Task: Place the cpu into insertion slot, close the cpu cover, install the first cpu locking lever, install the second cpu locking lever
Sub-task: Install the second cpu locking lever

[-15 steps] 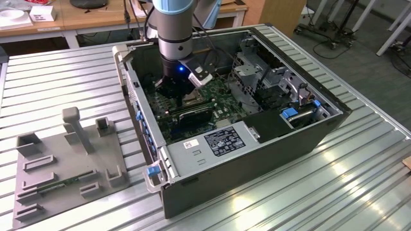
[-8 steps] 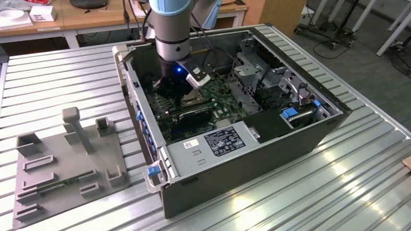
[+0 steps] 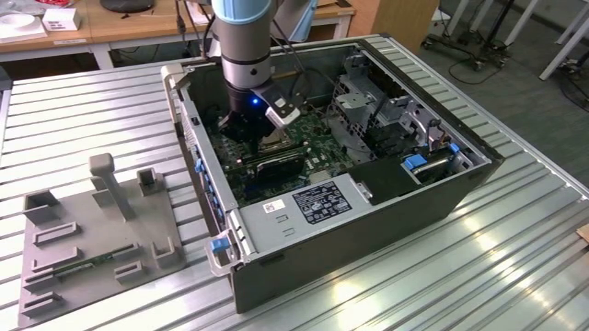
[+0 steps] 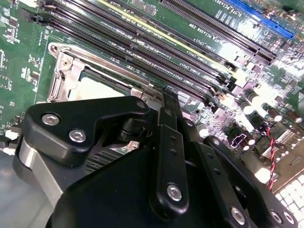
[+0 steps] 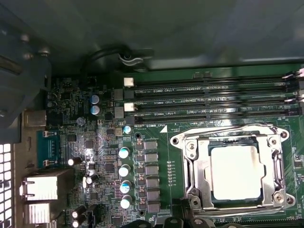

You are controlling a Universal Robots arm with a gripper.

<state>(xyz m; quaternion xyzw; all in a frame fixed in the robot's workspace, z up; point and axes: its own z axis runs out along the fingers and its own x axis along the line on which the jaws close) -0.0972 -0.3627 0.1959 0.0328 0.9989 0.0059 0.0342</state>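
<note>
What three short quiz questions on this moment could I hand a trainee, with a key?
1. True or false: the dull silver-grey square cpu already lies inside the silver-rimmed square insertion slot on the green circuit board.
2. Multiple choice: in the exterior view, the black gripper is (A) over the grey plastic fixture plate on the table, (B) down inside the open dark computer case, above the board, (C) outside the case at the exterior view's right.
3. Fill in: in the first wrist view, the long narrow black memory slots run beside the ____.

Key: 1 true; 2 B; 3 insertion slot.
</note>
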